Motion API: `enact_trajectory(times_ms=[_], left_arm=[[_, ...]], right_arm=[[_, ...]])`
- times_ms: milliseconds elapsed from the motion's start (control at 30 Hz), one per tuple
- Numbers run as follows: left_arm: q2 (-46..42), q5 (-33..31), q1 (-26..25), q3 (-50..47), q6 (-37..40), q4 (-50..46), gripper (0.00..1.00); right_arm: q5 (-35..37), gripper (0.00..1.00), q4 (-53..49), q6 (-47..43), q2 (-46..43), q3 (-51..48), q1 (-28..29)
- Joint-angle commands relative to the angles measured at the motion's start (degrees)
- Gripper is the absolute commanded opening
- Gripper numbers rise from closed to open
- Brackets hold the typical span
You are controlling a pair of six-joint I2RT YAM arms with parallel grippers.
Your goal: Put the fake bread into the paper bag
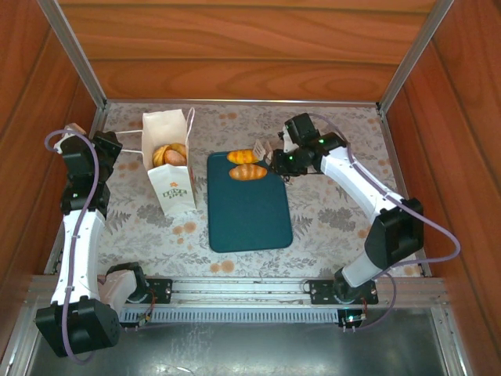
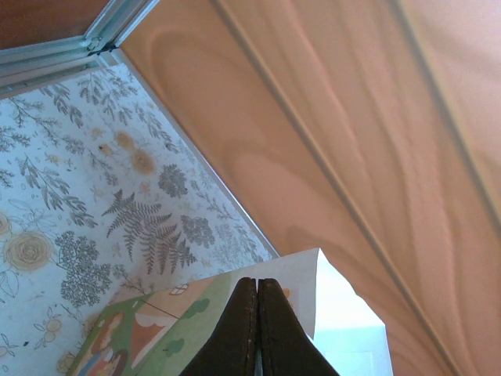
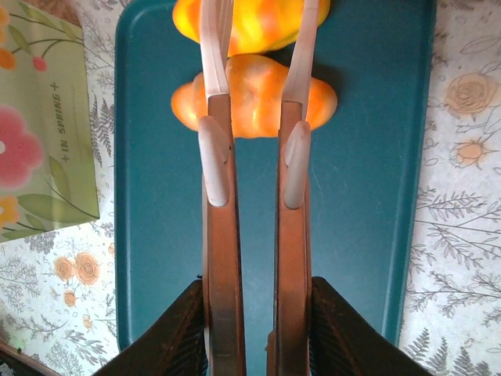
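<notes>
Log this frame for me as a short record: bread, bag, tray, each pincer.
on tray: nearer loaf and farther loaf, far end of teal tray
in bag: ring doughnut visible, maybe more
paper bag: standing open, left of tray
right pincer: open, poised over nearer loaf
left pincer: shut by bag's rim; grip unclear

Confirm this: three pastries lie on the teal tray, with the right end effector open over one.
Wrong count: two pastries lie on the teal tray, not three, as the top external view shows. The right end effector is open over one.
</notes>
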Motion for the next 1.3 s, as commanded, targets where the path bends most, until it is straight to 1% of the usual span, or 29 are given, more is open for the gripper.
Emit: enact_trajectory(times_ms=[0,567,967,1267], left_arm=[[-0.2,0.2,0.3,1.6,-0.3,0.3,0.00],[-0.2,0.0,0.3,1.1,-0.4,0.7,0.00],[-0.5,0.0,0.4,0.7,-0.5,0.9,0.00],[-0.5,-0.2,0.3,0.4,-0.6,1.3,0.00]], right_arm=[[-2.1,0.35,3.0,0.9,0.4,-0.9,-0.7],[-1.9,0.32,4.5,1.5,1.4,-6.8,-2.4],[-6.0,0.31,4.4,3.0,-0.9,-10.3,-2.4],[-9.2,0.30,4.1,4.8,-5.2,-13.5,-2.3]])
